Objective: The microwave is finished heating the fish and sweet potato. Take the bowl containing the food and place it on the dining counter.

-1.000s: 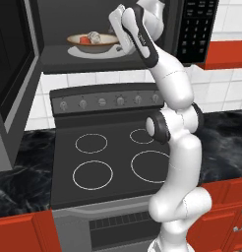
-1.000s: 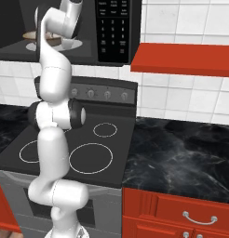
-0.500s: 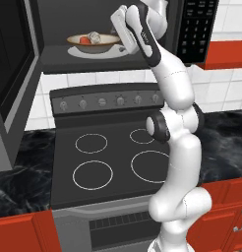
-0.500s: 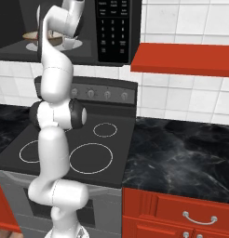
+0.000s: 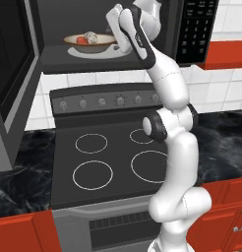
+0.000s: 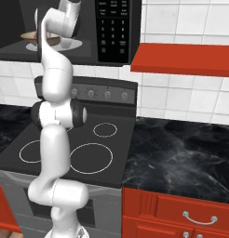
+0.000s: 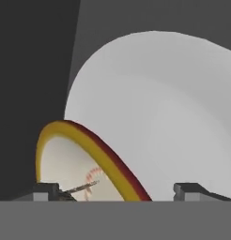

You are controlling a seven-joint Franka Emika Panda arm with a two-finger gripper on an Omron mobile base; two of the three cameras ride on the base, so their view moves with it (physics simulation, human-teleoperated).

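Bowl rim between end effector fingertips

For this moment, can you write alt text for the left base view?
A white robot arm reaches up into an open microwave, its hand beside a tan bowl of food on the white turntable. Below sits a black four-ring stove.
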